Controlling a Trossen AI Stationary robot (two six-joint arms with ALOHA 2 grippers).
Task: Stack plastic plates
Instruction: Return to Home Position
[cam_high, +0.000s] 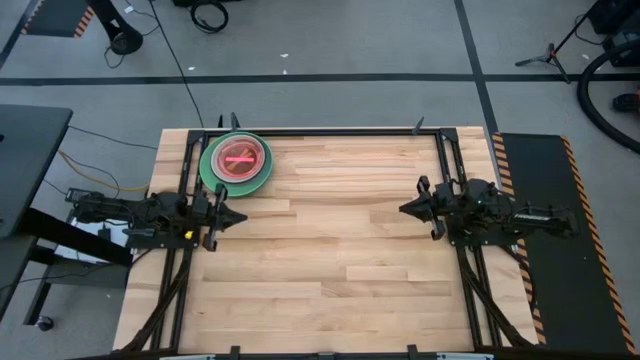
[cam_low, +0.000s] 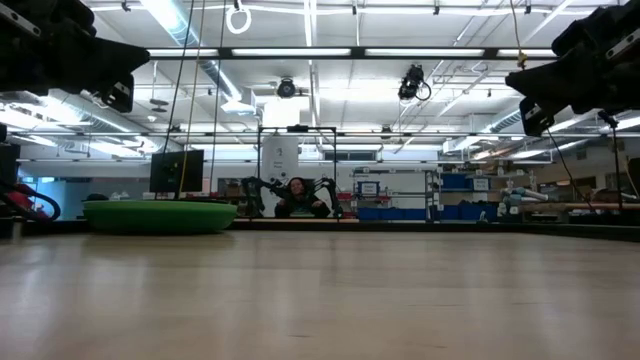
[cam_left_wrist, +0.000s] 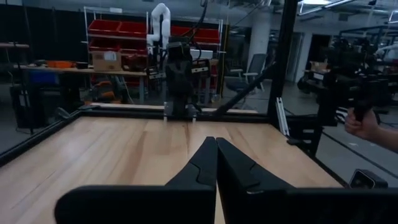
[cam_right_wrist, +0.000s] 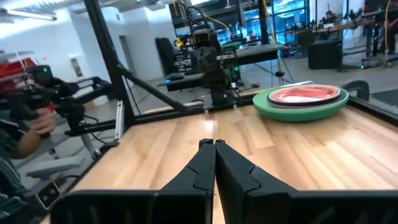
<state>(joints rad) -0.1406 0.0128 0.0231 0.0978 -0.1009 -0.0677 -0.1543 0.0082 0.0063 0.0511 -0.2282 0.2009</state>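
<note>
Wooden table (cam_high: 330, 250); black mat (cam_high: 535, 165) beside; red bins (cam_left_wrist: 121, 28), cardboard box (cam_left_wrist: 107, 60) behind.

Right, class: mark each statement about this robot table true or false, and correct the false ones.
1. The round plastic plates form one stack on the wooden table. True.
2. A small round red plastic plate lies on top. True.
3. The stack stands nearer the right arm. False: it stands close to the left arm.
4. The right pincer grips a plate. False: it is shut on nothing, well away from the stack.
5. The left pincer is wide open. False: it is shut and empty.
6. A large round green plastic plate is at the bottom. True.
</note>
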